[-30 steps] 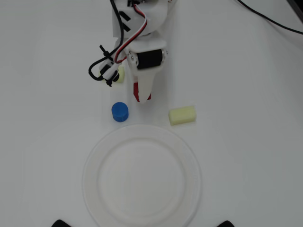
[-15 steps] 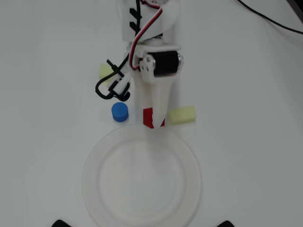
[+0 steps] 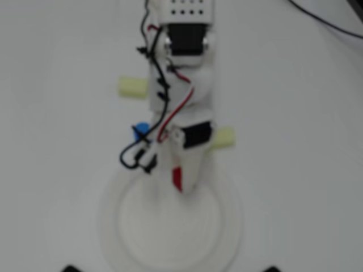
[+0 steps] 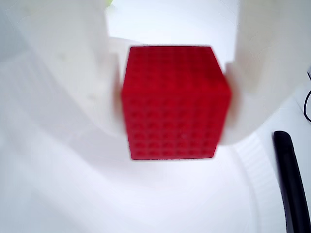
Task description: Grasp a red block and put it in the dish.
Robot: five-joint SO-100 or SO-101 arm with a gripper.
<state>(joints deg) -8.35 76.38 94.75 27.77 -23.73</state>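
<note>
your gripper (image 4: 172,104) is clamped on the red block (image 4: 175,102), one white finger (image 4: 73,73) pressed to each side. in the overhead view the block sits over the dish (image 3: 227,238), near its upper rim.

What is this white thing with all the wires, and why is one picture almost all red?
The white thing is a small robot arm standing on a white table. The wires carry power to its little motors. At its end is a gripper, two fingers that pinch like tongs.

One picture is taken by a camera looking straight down from above. It is a bit blurry. There you see the arm reaching over a big round white dish. Beside the arm lie a blue cylinder, partly hidden, and two pale yellow foam blocks.

The other picture comes from a camera riding on the gripper itself, so it is very close. That is why the red block fills it: the fingers are squeezing the block from both sides, holding it above the dish.
</note>
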